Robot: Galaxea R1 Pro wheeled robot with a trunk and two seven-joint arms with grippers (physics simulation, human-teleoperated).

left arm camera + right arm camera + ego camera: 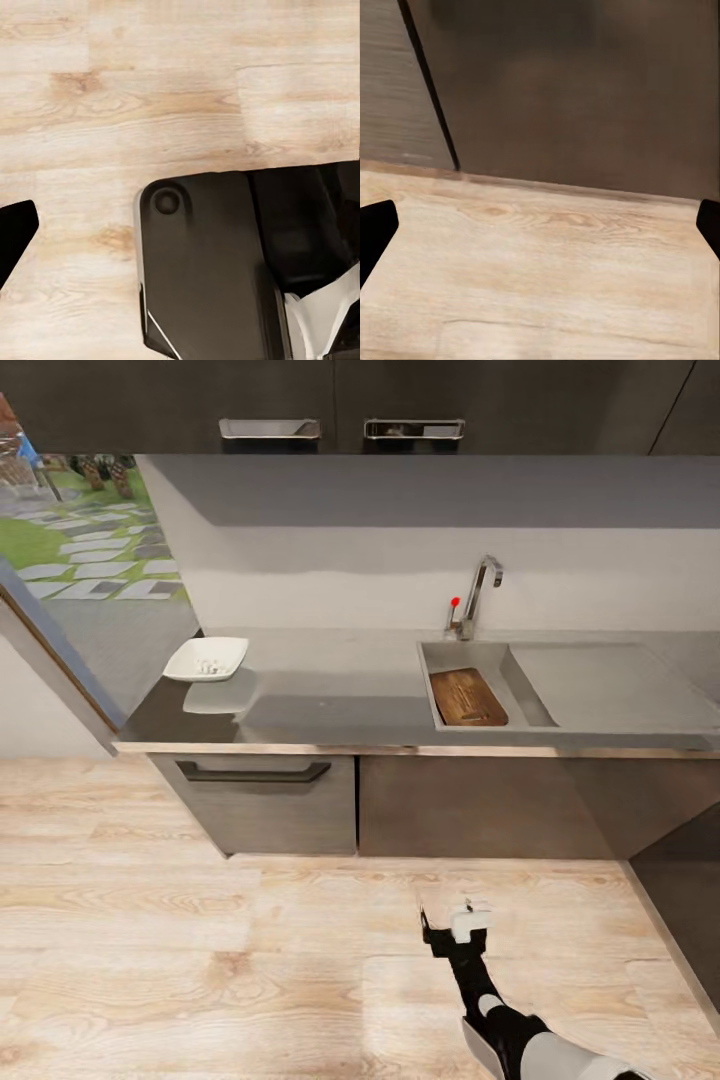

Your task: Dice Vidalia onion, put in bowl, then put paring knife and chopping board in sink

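Glossy grey bench (330, 705) over dark cabinets (270, 800), pale wood floor (200, 960) in front. Steel sink (440, 655) set in bench, tap (478, 595) behind, drainboard (610, 685) alongside. Board (467, 697) lying inside sink basin. White bowl (206, 658) at far left end of bench, small pale bits inside. Window onto garden (90, 525) at left. Right gripper (447, 930) low over floor, well apart from bench, jaws wide open, holding nothing. Left gripper: cannot tell how far open; one dark fingertip (15, 232) over floor.

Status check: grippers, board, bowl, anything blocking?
Right gripper open, empty, low over the floor. Chopping board lies in the sink; bowl on the countertop holds pale bits. No obstruction seen.
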